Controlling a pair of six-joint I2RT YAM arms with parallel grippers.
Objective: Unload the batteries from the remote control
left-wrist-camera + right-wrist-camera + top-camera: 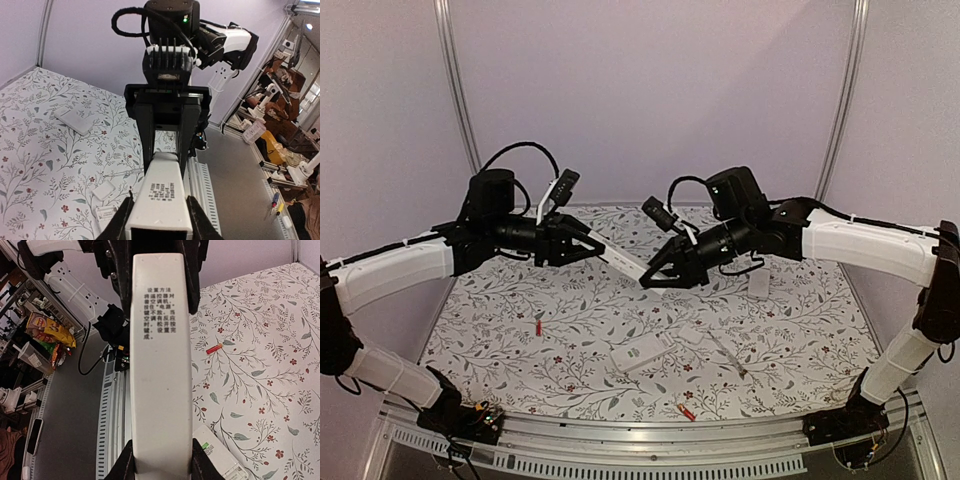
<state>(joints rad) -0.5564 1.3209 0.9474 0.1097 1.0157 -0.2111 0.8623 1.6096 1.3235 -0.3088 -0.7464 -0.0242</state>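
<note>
A long white remote control (623, 262) hangs in mid-air between both arms. My left gripper (592, 247) is shut on its left end and my right gripper (651, 277) is shut on its right end. In the left wrist view the remote (162, 192) sits between my left gripper's (160, 212) jaws. In the right wrist view its printed back (160, 355) sits between my right gripper's (161, 455) jaws. A red battery (538, 327) lies on the cloth at the left, also in the right wrist view (214, 349). An orange-red battery (686, 411) lies near the front edge.
A second white remote (645, 352) lies on the flowered cloth (800, 330) below the grippers, also in the right wrist view (222, 456). A thin tool (722, 353) lies beside it. A small white cover (758, 287) lies under the right arm. Purple walls enclose the table.
</note>
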